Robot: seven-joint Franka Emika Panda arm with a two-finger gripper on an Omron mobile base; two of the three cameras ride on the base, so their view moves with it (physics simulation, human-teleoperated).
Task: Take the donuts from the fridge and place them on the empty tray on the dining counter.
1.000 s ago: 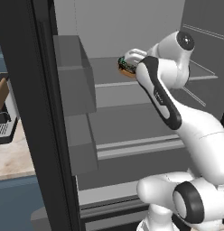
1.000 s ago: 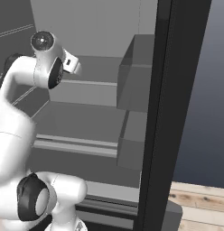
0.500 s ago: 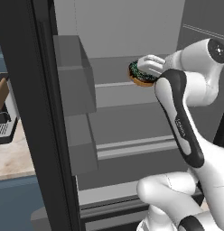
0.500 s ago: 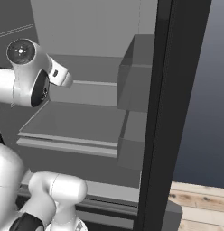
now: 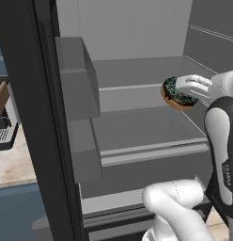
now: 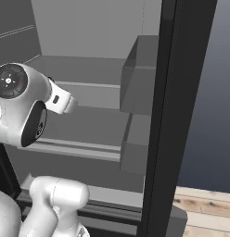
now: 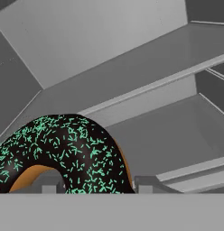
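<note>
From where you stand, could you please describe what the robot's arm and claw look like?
The arm is made of glossy white rounded segments with black joint sections, one carrying small white lettering. In the right base view a round dark cap with a red dot closes one joint. The claw has a white body.

White arm rising from the base, elbow bent high, forearm reaching forward, wrist level, tool (image 5: 177, 93) clamped on the chocolate donut (image 5: 178, 93), held off the shelf.
</note>
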